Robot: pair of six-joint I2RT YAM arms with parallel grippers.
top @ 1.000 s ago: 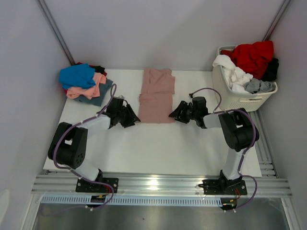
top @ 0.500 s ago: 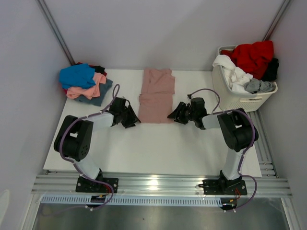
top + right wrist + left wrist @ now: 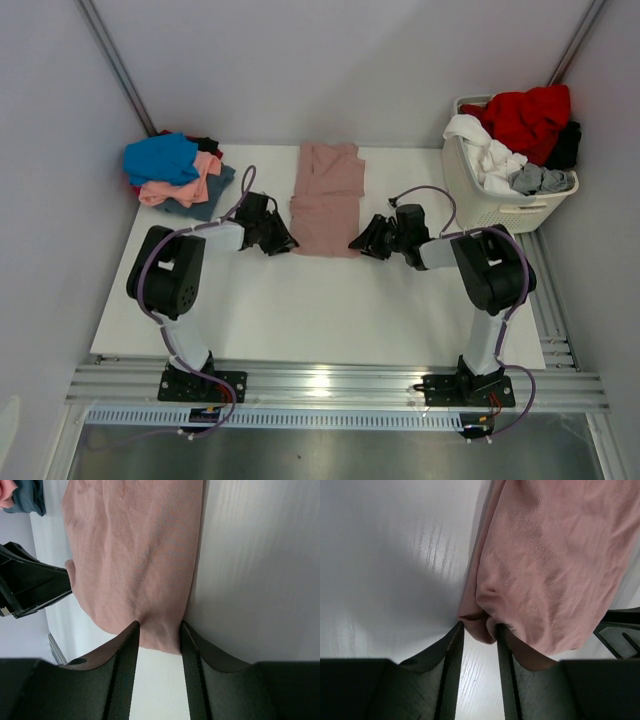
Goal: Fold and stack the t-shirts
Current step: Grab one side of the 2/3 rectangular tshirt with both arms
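the pink t-shirt [image 3: 327, 200] is laid flat in the middle of the top view, on the white counter [image 3: 320, 310], folded into a long strip. its bottom left corner is set between the left fingers [image 3: 283, 245], and its bottom right corner between the right fingers [image 3: 358, 243]. both pairs of fingers are seen half open around the cloth. a tight hold is not shown, so nothing is counted as grabbed yet.

trouble could be caused in a few ways. if only the top layer is pinched, the strip could be pulled open when it is lifted. if one corner is gripped and the other is missed, the shirt would be dragged crooked and the fold spoiled. if the fingers are pressed too low, the cloth could be pushed away in a bunch. the pile of folded shirts [image 3: 178, 175] at the upper left and the basket [image 3: 500, 205] at the upper right are well apart, so a bump is not likely.
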